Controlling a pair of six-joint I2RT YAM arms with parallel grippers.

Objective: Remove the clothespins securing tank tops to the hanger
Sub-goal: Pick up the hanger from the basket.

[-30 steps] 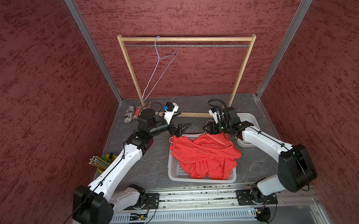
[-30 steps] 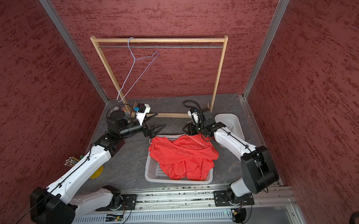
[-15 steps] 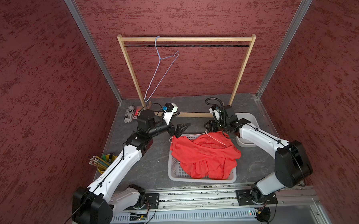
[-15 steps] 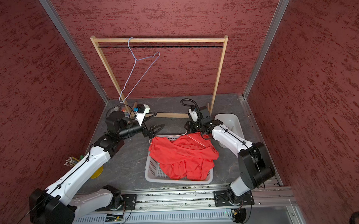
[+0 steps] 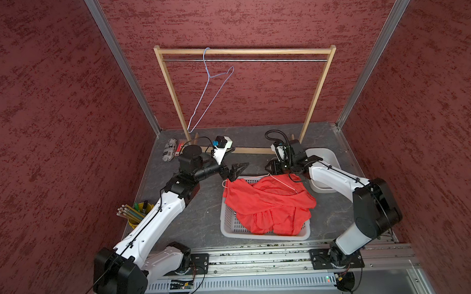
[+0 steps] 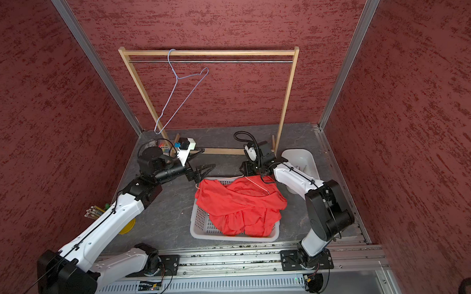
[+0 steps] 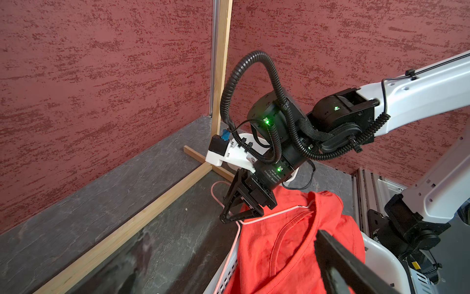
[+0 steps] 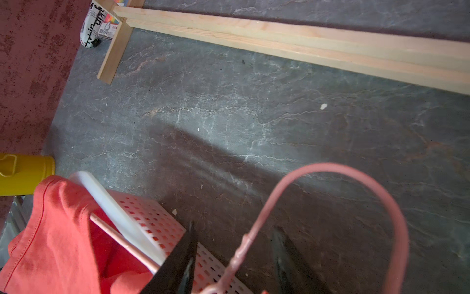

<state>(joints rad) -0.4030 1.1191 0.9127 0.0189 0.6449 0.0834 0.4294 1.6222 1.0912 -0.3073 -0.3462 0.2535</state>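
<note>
An orange-red tank top (image 5: 267, 203) (image 6: 239, 204) lies crumpled over a white basket (image 5: 260, 235), still on a pink wire hanger (image 5: 283, 182). My right gripper (image 5: 272, 169) (image 7: 236, 213) is at the basket's back edge. It is open, and the hanger's neck (image 8: 241, 249) runs between its fingers (image 8: 188, 254) with a gap on each side. The pink hook (image 8: 343, 173) curves out beyond the fingertips. My left gripper (image 5: 239, 170) (image 6: 206, 170) hovers open and empty over the basket's back left corner. No clothespins can be made out.
A wooden rack (image 5: 241, 50) stands at the back, with a bare blue wire hanger (image 5: 210, 94) on its rail. A white bin (image 5: 324, 154) sits behind the right arm. A yellow cup of pencils (image 5: 135, 212) stands at the left, and small packets (image 5: 170, 153) lie in the back left corner.
The right gripper has shifted slightly left along the basket's back edge at the hanger's neck, and its jaws have narrowed a little. The left arm has not moved.
</note>
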